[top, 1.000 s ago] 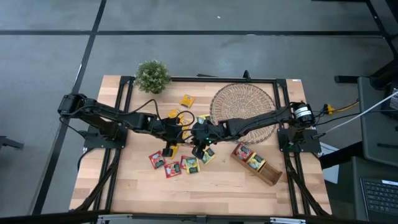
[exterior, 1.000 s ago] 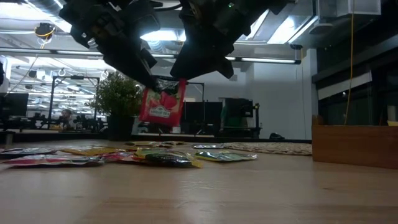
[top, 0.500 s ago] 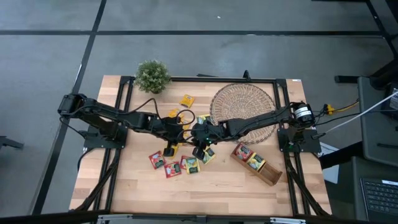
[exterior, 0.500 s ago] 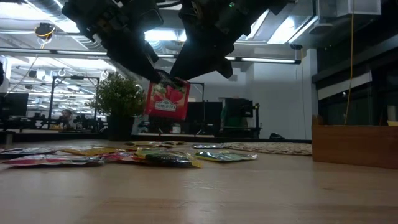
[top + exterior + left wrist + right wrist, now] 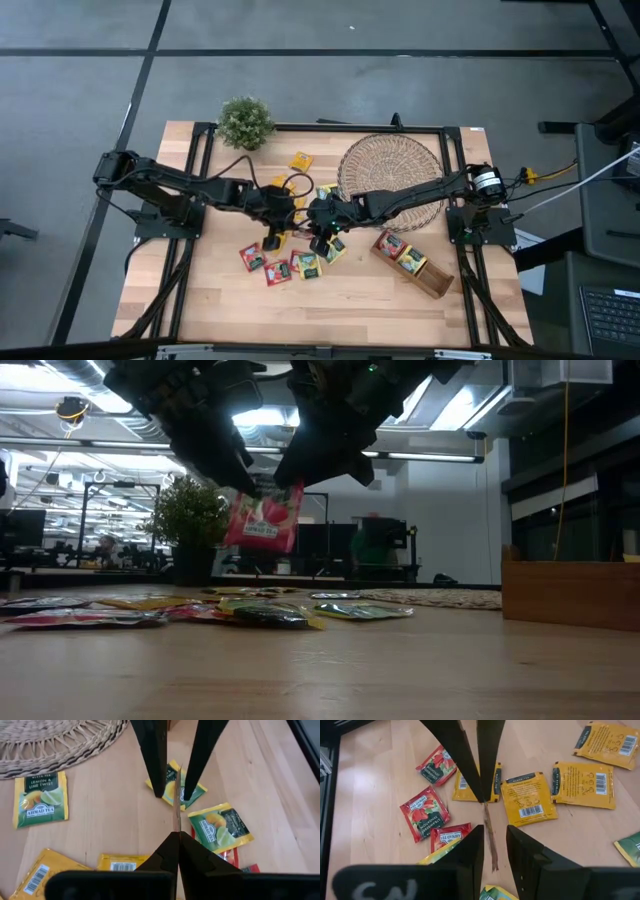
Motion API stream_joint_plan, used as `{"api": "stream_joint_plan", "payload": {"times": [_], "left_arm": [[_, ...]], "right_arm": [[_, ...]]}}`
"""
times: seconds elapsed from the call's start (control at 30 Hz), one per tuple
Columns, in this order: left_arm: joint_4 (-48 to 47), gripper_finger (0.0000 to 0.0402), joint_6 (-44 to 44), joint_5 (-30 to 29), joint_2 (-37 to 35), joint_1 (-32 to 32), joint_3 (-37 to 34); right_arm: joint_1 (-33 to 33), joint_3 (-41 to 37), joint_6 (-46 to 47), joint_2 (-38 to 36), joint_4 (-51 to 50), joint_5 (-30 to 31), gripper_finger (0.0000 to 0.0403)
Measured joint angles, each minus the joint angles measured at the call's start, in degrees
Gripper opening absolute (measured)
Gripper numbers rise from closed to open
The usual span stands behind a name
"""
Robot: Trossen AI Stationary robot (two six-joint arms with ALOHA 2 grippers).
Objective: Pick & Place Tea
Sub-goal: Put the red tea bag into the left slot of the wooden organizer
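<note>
Low view: a flat, glossy red sachet [image 5: 265,517] with strawberry art hangs above the wooden surface [image 5: 400,670], pinched shut in the left gripper [image 5: 243,485]. The right gripper [image 5: 290,478] straddles its edge, fingers narrowly parted. Scattered sachets read "AHMAD TEA", "LEMON & LIME TWIST" [image 5: 40,800].

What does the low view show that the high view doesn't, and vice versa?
Low only: the red strawberry sachet hanging upright in the air, pinched by the left gripper, with the open right gripper close beside it; also the room behind. High only: the sachets lying inside the wooden tray, and each arm's run to its base. Both: the arms meeting mid-table, the potted plant, and loose sachets lying flat.
</note>
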Motion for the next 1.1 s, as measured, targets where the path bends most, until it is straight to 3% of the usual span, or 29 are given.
{"api": "stream_joint_plan", "payload": {"times": [0.17,0.4,0.6,0.8,1.1], "left_arm": [[0.1,0.0002,0.0,0.4,0.0,0.0,0.0],[0.8,0.0002,0.1,0.4,0.0,0.0,0.0],[0.9,0.0009,0.0,0.5,0.0,0.0,0.0],[0.8,0.0046,-1.9,-0.1,0.0,0.0,0.0],[-0.2,0.01,-3.1,-0.4,0.0,0.0,0.0]], "right_arm": [[0.0,0.0,-1.1,0.0,-0.2,-1.3,0.008],[0.0,0.0,-1.0,0.0,-1.9,-1.6,0.0008],[0.0,0.0,0.3,-0.2,-2.3,-5.1,0.0005],[0.0,0.0,1.6,-1.6,-5.5,-8.7,0.0004],[2.1,0.1,8.8,-11.1,-24.9,-11.3,0.0002]]}}
